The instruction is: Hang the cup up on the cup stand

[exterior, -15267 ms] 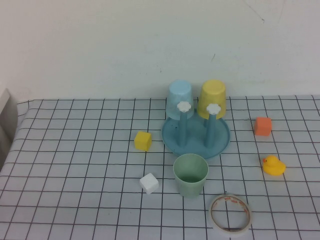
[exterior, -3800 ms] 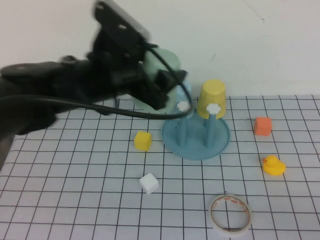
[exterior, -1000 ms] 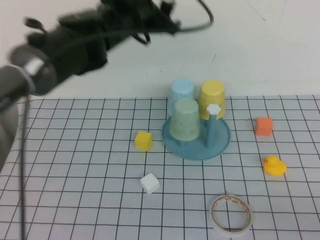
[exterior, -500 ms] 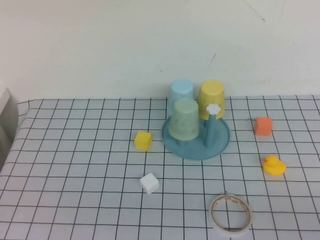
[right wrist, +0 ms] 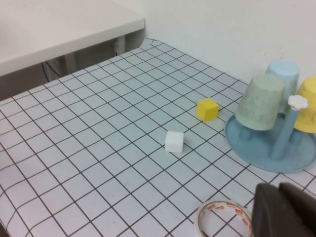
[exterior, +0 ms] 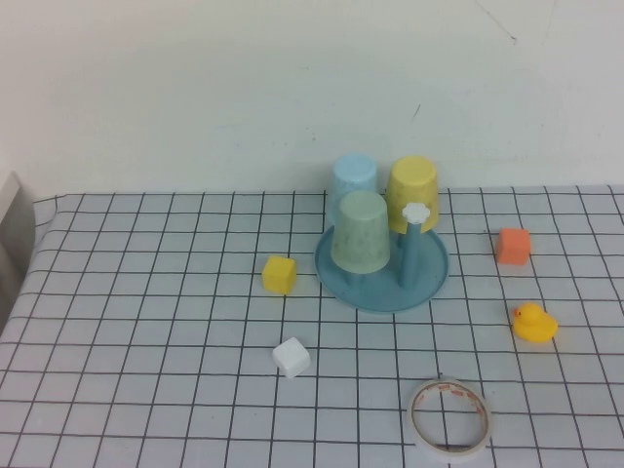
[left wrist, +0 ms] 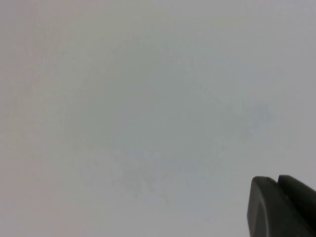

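Observation:
The pale mint-green cup (exterior: 361, 232) hangs upside down on the front left peg of the blue cup stand (exterior: 429, 281); it also shows in the right wrist view (right wrist: 260, 101). A light blue cup (exterior: 352, 179) and a yellow cup (exterior: 413, 191) hang on the back pegs. One peg with a white flower knob (exterior: 417, 212) is bare. Neither gripper shows in the high view. My left gripper (left wrist: 277, 180) is shut and empty, facing a blank wall. My right gripper (right wrist: 279, 187) is shut and empty, raised well above the table.
A yellow cube (exterior: 279, 274) and a white cube (exterior: 292, 357) lie left of the stand. A tape ring (exterior: 448, 417) lies at the front. An orange cube (exterior: 512, 246) and a yellow duck (exterior: 533, 323) lie at the right. A white tabletop (right wrist: 49, 24) borders the left.
My left arm, which carried the mint cup to the stand, has pulled away out of the high view. The cup stays on its peg.

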You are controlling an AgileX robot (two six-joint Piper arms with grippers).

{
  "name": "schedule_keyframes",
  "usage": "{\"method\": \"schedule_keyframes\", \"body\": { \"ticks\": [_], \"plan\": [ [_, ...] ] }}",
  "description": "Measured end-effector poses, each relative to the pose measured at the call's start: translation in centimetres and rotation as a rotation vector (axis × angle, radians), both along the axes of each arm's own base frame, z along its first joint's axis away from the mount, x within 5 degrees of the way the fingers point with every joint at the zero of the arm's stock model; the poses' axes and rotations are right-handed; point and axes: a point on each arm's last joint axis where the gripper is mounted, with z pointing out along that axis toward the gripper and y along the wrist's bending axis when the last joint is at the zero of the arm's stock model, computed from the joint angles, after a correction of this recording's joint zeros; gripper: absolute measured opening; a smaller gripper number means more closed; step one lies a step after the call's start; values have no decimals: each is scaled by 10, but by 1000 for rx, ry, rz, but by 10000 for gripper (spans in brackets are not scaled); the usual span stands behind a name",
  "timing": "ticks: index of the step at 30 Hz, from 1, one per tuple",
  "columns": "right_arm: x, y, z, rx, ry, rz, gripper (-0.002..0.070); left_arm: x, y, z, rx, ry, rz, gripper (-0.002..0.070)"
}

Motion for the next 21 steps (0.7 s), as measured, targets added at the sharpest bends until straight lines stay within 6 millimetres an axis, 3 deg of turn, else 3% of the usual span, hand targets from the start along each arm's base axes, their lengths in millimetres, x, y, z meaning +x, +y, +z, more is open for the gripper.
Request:
{"method": "schedule_keyframes", "body": {
  "ticks": [4,13,21],
  "plan": [
    [0,0,0,-3,5,-3,-1,-29,6,-14,-40,-66,-150,0],
    [0,0,-1,-2,7,-6,-1,-65,-12,-52,108,-151,-524,0],
    [0,0,-1,-2,7,-6,-1,-106,-1,-71,244,-250,-598,0]
  ]
}}
